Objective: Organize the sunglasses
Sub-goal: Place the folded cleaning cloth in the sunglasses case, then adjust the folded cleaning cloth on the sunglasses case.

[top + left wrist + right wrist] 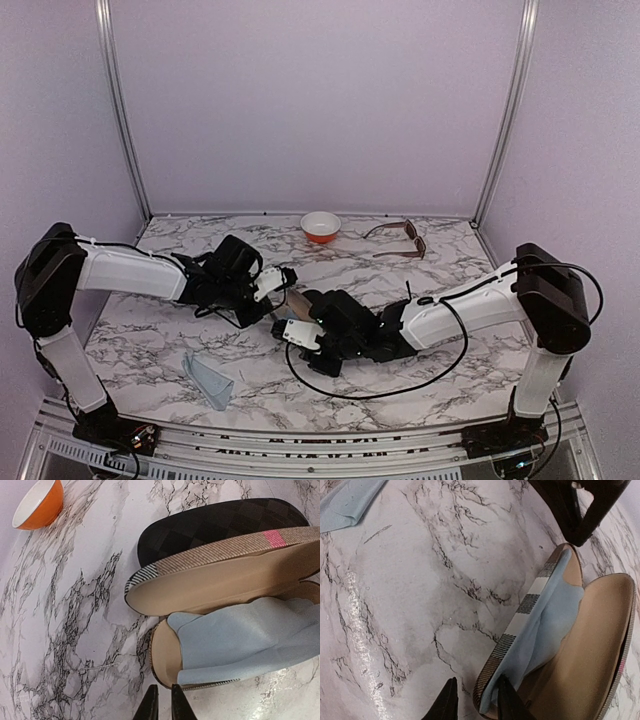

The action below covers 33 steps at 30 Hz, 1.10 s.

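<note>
The brown sunglasses (400, 240) lie folded open at the back right of the table. The black pair is not in view. An open brown plaid case (210, 570) with a red stripe holds a light blue cloth (240, 635); it lies between my arms in the top view (295, 303). My left gripper (162, 705) is nearly shut and empty, its tips just off the case's near end. My right gripper (476, 700) is open and straddles the case's wall (520, 615), one finger (506, 700) inside on the cloth, the other outside on the table.
A black case (215, 525) lies closed behind the plaid one. An orange bowl (320, 226) stands at the back middle, also in the left wrist view (40, 502). A second light blue cloth (210, 380) lies at the front left.
</note>
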Available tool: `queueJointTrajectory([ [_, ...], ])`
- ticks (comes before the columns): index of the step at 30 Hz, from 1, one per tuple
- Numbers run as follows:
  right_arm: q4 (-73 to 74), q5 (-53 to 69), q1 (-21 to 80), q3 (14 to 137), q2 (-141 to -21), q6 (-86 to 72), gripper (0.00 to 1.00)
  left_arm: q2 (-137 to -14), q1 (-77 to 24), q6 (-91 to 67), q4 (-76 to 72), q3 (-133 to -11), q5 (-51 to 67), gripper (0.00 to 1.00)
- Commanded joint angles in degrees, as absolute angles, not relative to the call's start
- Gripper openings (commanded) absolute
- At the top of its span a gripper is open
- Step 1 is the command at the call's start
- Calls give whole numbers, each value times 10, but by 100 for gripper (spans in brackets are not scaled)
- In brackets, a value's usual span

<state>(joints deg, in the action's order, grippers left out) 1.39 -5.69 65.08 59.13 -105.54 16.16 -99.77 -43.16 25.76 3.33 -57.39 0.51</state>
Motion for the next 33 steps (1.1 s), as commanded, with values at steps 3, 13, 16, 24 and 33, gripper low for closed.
queueJointTrajectory([
  [3,32,-64,653,612,-1037,145,31,-967,-426,227,49,-597,4,14],
  [13,32,-53,651,618,-1006,121,39,-944,-414,179,40,-604,-13,18],
  [16,22,-44,640,626,-997,88,47,-932,-413,154,32,-601,-18,19],
  [24,2,-33,633,664,-1011,64,42,-896,-410,92,8,-578,-52,19],
  [33,71,19,578,770,-1096,-4,5,-867,-411,35,3,-540,-35,19],
])
